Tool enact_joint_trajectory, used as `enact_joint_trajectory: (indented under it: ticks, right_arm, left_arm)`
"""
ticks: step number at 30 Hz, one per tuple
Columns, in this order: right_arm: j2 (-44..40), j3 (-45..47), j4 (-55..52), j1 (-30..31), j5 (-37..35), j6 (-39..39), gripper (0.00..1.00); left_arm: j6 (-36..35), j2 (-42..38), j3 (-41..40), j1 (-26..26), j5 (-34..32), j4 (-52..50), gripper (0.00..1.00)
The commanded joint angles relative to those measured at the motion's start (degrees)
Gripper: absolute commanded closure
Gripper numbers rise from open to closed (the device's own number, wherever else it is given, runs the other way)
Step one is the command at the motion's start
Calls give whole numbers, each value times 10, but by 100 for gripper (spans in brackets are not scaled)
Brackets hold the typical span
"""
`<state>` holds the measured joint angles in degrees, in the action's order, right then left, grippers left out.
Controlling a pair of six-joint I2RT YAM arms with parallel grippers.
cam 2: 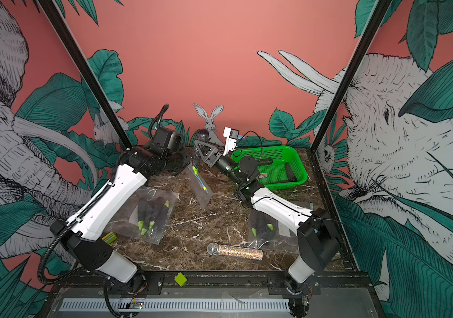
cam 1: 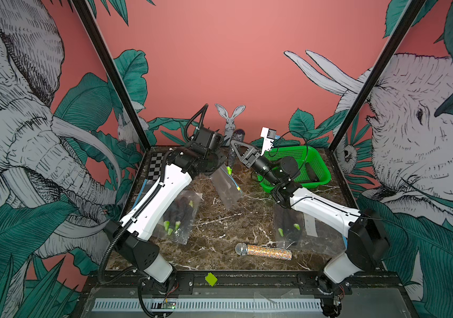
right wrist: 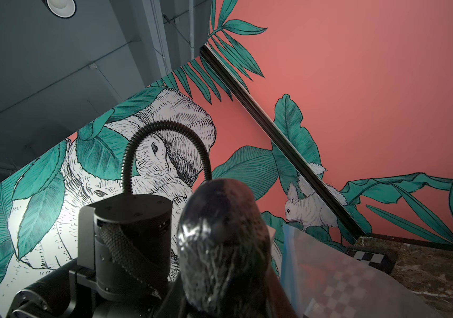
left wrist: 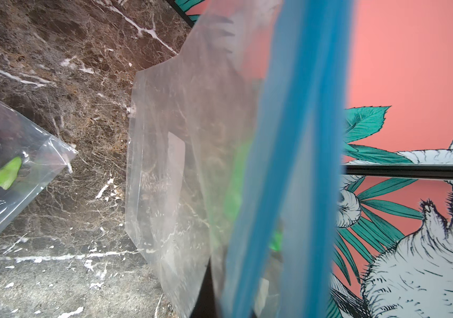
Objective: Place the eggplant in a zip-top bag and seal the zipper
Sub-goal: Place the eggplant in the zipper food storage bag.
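Evidently the right end effector (cam 1: 235, 151) grasps the eggplant (right wrist: 220, 242) upright, green stem down, above the far middle of the desk (cam 1: 220, 225). Just left of it, the left end effector (cam 1: 220, 164) is clenched, apparently on the blue zipper edge of the zip-top bag (cam 1: 226, 190), though its fingertips are hidden. The bag's lower part hangs above the desk.

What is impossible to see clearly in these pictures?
- Zip-top bag mouth, open or sealed: left wrist view, blue zipper blurred, too near the lens.
- Eggplant stem end: right wrist view, cut by the picture edge.
- Green basket contents: both top views, right arm partly covers them.
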<state>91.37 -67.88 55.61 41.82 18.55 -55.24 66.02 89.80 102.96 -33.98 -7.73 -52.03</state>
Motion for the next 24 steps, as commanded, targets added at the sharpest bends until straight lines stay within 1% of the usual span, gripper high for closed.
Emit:
enact_joint_trajectory:
  ticks: [1,5,10,15,18,22,24]
  right_arm:
    - [19,4,47,11,-11,15,97]
    - [42,6,74,14,-15,11,98]
    - [44,12,54,16,-26,55,99]
    - [32,20,15,16,-36,123,99]
    - [15,26,-26,16,-49,171,99]
    - [7,25,-70,15,-42,211,99]
    - [7,11,-107,14,-17,227,98]
  left_arm:
    - [10,-4,9,1,6,-2,100]
    - [10,-3,7,2,10,1,100]
    - [6,-8,3,4,20,8,100]
    - [4,-16,-8,4,35,23,100]
    - [-5,-20,-8,5,37,24,100]
    - [-19,-21,-5,7,46,25,100]
    - [-28,-20,-4,6,51,32,100]
